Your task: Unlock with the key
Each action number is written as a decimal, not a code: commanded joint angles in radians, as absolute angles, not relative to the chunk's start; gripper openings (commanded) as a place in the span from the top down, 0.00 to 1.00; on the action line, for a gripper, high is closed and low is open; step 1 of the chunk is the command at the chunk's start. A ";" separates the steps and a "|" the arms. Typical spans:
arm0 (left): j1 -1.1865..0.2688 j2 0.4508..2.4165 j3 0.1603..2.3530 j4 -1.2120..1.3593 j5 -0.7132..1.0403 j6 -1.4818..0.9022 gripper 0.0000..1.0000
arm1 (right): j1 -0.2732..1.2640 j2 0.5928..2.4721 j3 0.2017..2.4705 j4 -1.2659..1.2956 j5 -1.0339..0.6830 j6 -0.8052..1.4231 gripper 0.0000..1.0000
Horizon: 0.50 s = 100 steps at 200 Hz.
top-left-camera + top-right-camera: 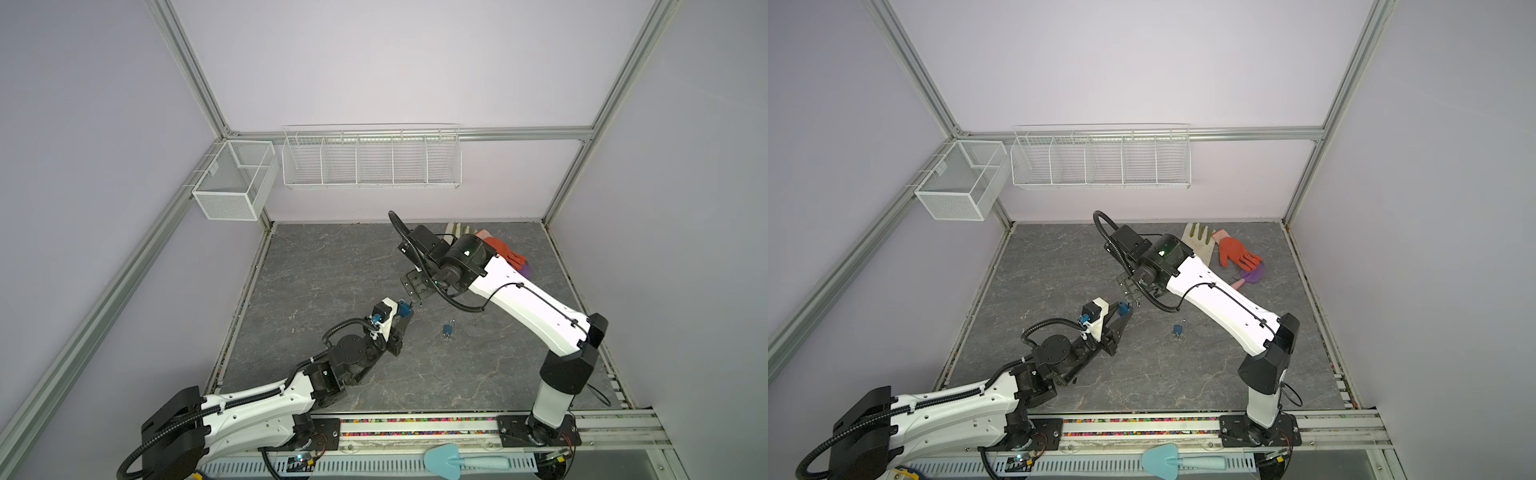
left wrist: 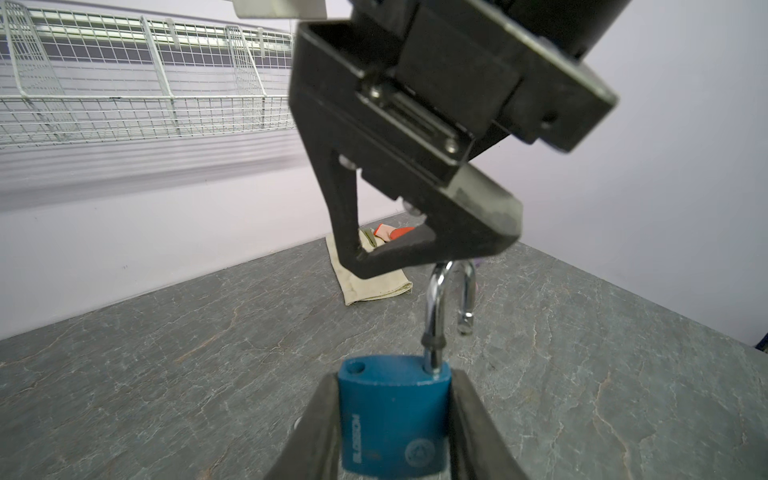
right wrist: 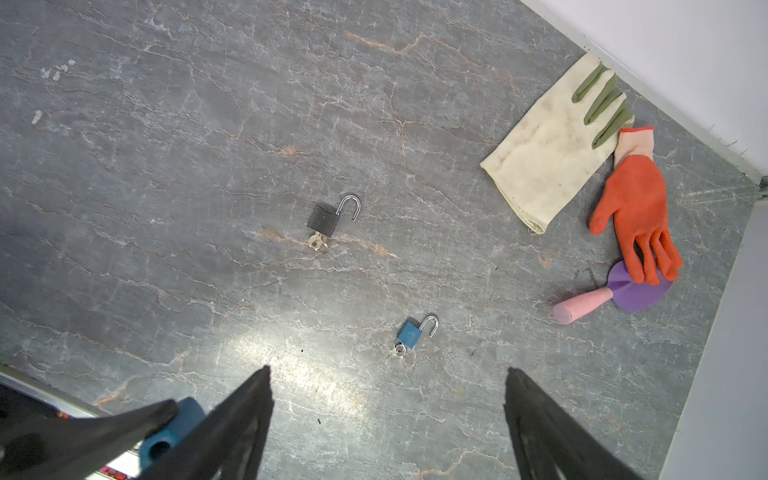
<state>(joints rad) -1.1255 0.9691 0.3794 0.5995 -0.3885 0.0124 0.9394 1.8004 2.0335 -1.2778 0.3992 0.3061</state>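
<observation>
Now, the left gripper was clamped partway shut on the blue padlock, held up off the table, its shackle open. The right gripper hung just beside that shackle, jaws spread wide, holding nothing. Below lay a black padlock and a second blue padlock, keys at their bases.

From the table centre, 9 to 11 o'clock lies bare and passable. At centre the left gripper, clamped on a blue padlock, and the spread right gripper crowd together. A loose padlock sits near 4 o'clock; gloves and trowel fill 2 o'clock.
</observation>
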 commanded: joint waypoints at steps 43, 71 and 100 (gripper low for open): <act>-1.123 0.954 0.391 0.662 -0.433 0.016 1.00 | 0.934 1.680 1.923 -1.259 0.316 0.300 0.11; -1.123 0.956 0.403 0.650 -0.438 0.006 1.00 | 0.933 1.653 1.890 -1.256 0.337 0.310 0.11; -1.124 0.955 0.403 0.644 -0.443 -0.002 1.00 | 0.932 1.607 1.855 -1.227 0.331 0.299 0.11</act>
<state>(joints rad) -1.1259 0.9680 0.3737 0.6041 -0.4259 0.0074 0.9363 1.6669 1.8977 -1.2617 0.3466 0.3065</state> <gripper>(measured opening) 0.346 0.885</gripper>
